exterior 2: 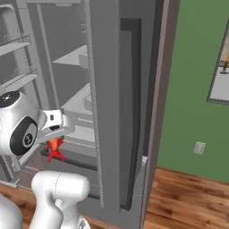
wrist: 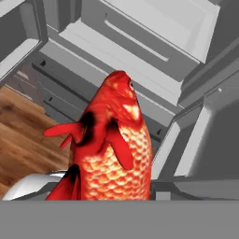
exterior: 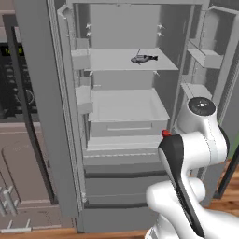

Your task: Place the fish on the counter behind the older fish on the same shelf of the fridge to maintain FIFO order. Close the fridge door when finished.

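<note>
Pincer point(exterior 2: 54, 134) clamped on small red-orange scaly fish point(wrist: 114, 149): looks light, stiff, likely slippery; mid-body hold best.

you see red-orange scaly fish point(wrist: 114, 149) with black blotches; dark grey-silver fish point(exterior: 144, 58) on pale grey-white shelf point(exterior: 116, 63); grey fridge point(exterior: 42, 116); brown wood-plank floor point(exterior 2: 188, 197); green wall point(exterior 2: 188, 89).

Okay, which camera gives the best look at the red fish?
The hand view: the red fish looms close, scales and fins plain. The right base view shows it small, hanging under the pincer; the left base view shows a red tip.
</note>
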Motion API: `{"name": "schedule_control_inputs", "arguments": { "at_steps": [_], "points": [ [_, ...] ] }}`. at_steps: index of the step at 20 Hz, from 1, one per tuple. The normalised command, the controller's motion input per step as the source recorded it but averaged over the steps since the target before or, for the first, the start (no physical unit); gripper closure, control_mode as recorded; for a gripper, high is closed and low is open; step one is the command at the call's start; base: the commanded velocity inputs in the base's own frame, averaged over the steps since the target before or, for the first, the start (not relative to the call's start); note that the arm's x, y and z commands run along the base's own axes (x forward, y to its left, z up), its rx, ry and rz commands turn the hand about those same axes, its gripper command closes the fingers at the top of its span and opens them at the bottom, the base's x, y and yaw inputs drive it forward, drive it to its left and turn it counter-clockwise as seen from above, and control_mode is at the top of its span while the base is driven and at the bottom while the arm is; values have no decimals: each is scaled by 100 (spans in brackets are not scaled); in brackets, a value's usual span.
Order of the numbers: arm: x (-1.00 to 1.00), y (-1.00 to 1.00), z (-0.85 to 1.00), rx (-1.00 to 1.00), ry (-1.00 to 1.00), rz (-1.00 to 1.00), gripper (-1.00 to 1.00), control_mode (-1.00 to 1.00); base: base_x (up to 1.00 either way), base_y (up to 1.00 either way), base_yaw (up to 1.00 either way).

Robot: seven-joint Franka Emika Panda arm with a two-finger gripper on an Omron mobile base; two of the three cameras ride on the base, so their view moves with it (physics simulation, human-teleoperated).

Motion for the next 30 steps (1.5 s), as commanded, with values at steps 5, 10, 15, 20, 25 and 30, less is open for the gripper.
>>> {"name": "schedule_control_inputs", "arguments": {
  "at_steps": [5,10,15,20,25,30],
  "points": [
    [0,0,0,0,0,0,100,100,10,3,-4],
    [0,0,0,0,0,0,100,100,29,36,-4],
    [0,0,0,0,0,0,100,100,30,61,-12],
    [0,0,0,0,0,0,100,100,34,24,-16],
    [0,0,0,0,0,0,100,100,50,14,-16],
    [0,0,0,0,0,0,100,100,58,18,-12]
  ]
}}
